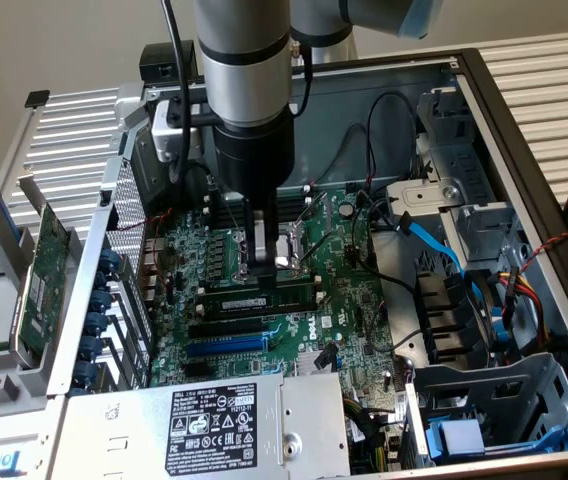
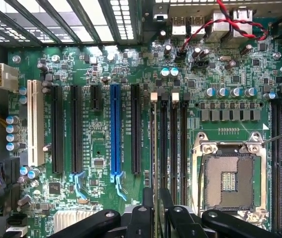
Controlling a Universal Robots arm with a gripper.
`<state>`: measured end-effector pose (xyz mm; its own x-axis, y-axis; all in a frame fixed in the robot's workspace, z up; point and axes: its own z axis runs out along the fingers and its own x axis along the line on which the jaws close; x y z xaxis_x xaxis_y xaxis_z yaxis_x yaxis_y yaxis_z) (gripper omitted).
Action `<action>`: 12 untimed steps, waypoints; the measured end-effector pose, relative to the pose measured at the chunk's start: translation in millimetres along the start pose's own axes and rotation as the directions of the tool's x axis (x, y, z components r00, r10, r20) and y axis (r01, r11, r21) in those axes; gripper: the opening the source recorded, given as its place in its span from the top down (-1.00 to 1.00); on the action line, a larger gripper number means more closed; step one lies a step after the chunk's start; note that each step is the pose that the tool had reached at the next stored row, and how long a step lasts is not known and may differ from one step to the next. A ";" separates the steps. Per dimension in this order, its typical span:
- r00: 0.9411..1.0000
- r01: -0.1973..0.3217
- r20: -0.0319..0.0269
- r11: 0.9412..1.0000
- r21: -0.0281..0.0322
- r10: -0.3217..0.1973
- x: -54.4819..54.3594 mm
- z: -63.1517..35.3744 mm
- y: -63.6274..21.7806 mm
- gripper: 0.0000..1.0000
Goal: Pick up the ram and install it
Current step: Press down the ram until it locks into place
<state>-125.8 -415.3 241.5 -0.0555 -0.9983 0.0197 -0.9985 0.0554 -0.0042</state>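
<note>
The ram point(image 1: 264, 300) is a long green stick with black chips. It stands on edge along a memory slot beside the CPU socket point(image 1: 289, 250). My gripper point(image 1: 257, 272) comes straight down onto its top edge near the middle. In the wrist view the ram point(image 2: 155, 148) shows edge-on as a thin strip that runs from between my fingers over the first of the black memory slots point(image 2: 173, 144). The gripper point(image 2: 156, 212) is closed narrowly around that strip. Whether the ram is fully seated in the slot I cannot tell.
The open CPU socket point(image 2: 229, 181) lies right beside the slots. Black and blue expansion slots point(image 2: 114, 129) lie on the other side. A green expansion card point(image 1: 44, 280) rests outside the case at the exterior view's left. The power supply point(image 1: 214, 420) sits in front, and a blue cable point(image 1: 434, 240) and drive bays are at the right.
</note>
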 end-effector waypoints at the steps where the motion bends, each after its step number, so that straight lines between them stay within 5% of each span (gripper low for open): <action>1: 1.000 0.000 0.000 1.000 0.000 0.000 0.1 -0.2 0.8 0.60; 8: 1.000 0.000 0.000 1.000 -0.002 0.000 0.8 -4.6 3.9 0.60; 12: 1.000 0.000 0.000 1.000 -0.003 0.000 1.3 -6.4 5.1 0.80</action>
<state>-131.0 -416.2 247.9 -0.0552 -0.9983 0.0199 -0.9985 0.0552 -0.0011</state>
